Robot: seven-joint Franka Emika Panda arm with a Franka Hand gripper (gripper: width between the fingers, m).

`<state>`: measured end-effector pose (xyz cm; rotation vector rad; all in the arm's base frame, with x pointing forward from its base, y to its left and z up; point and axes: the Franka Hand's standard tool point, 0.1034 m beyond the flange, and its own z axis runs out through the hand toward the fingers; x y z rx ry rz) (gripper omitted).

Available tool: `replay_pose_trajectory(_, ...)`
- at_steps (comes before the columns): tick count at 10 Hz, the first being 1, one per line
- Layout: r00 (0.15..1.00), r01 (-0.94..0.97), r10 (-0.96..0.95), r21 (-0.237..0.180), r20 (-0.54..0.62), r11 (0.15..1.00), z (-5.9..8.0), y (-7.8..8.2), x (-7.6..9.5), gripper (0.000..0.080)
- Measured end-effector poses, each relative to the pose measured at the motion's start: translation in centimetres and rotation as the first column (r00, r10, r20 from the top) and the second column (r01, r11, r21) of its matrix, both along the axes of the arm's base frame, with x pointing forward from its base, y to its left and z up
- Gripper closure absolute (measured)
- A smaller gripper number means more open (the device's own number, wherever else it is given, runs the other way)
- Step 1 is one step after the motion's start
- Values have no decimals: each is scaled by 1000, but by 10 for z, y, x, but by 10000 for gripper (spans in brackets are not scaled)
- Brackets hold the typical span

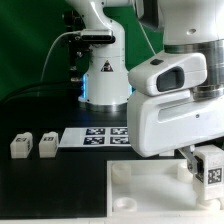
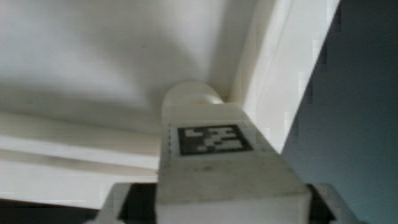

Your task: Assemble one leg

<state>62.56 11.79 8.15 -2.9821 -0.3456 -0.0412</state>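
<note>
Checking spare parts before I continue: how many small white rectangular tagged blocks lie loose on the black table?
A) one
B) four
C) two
C: two small white rectangular blocks lie side by side at the exterior view's left of the marker board; the gripper holds the leg.

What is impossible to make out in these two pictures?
- Exterior view's right: the white tray's corner, behind the held leg and cut by the edge.
- Wrist view: where the leg's tip meets the tray, covered by the leg itself.
- Exterior view: tags on the two loose legs, too small to read.
</note>
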Motion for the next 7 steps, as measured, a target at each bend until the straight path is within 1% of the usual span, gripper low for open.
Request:
replay_pose_trajectory(1,1000,0,0,0,0,1000,0,0,0,505)
replay_pose_trajectory(2,996,84,-84,6,-12,996,-1,0,0,505)
replay_pose_trajectory(3,940,337,-336,6,-51,941,-1,-1,2,505)
replay_pose_trajectory(4,843,531,-529,-6,-95,847,-1,-2,4,504)
replay_pose_trajectory(5,727,678,-673,-17,-139,735,-2,-4,7,504)
replay_pose_trajectory(6,614,781,-771,-15,-171,625,-2,-7,10,504)
replay_pose_trajectory(7,554,824,-814,-24,-173,566,-2,-6,10,504)
